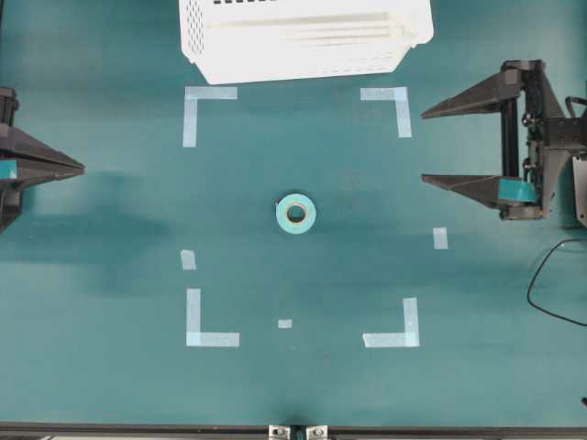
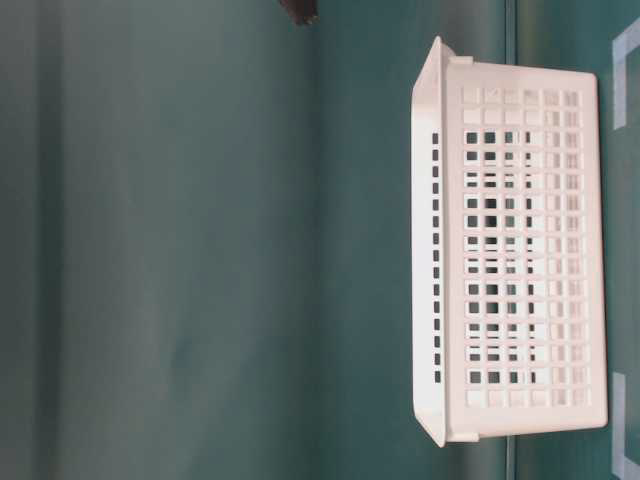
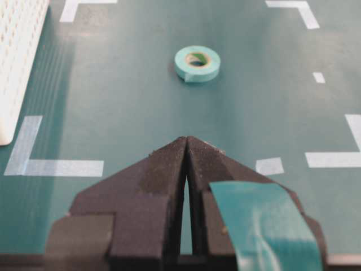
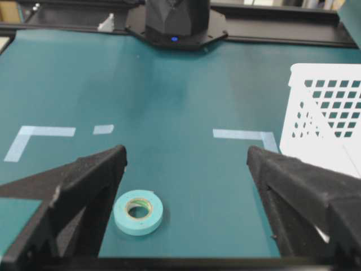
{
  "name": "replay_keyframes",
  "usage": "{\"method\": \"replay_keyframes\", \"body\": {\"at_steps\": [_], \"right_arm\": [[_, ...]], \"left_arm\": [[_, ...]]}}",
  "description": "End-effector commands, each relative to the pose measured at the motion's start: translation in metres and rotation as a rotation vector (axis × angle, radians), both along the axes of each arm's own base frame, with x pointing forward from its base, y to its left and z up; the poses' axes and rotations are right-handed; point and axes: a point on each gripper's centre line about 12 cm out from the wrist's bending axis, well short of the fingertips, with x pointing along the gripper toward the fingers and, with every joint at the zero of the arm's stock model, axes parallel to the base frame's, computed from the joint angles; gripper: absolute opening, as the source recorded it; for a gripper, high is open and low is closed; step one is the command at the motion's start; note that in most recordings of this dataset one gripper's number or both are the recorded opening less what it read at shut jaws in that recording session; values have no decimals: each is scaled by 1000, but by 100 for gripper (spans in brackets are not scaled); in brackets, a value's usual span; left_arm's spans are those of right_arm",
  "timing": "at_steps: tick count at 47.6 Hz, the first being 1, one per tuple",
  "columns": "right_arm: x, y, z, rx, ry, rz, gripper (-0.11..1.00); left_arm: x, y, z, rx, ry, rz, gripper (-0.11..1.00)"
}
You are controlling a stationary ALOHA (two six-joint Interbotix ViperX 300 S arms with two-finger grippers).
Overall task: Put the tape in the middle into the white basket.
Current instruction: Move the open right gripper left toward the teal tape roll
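Note:
The teal tape roll [image 1: 295,214] with a tan core lies flat in the middle of the table, inside the pale tape corner marks. It also shows in the left wrist view [image 3: 197,63] and in the right wrist view [image 4: 138,212]. The white basket [image 1: 305,37] stands at the far edge, its lattice side facing the table-level view [image 2: 520,260]. My left gripper [image 1: 81,169] is shut and empty at the far left; its tips meet in the left wrist view [image 3: 186,139]. My right gripper [image 1: 425,147] is wide open and empty at the right, well clear of the roll; it also shows in the right wrist view [image 4: 186,155].
Pale-blue tape strips [image 1: 209,93] mark the corners of a square around the roll, with small loose strips [image 1: 440,238] nearby. A black cable [image 1: 550,284] lies at the right edge. The other arm's base [image 4: 176,20] stands across the table.

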Motion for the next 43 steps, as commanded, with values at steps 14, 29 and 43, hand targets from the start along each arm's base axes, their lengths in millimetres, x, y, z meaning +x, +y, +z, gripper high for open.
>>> {"method": "replay_keyframes", "body": {"at_steps": [14,29,43], "right_arm": [[22,-1,4,53,10,-8,100],[42,-1,-5,56,65,-10,100],[59,1,-14,55,144,-5,100]], "left_arm": [[1,0,5,-3,-20,-1,-11],[-5,0,1,2,-61,-1,-11],[-6,0,-1,1,-63,-1,-11]]}}
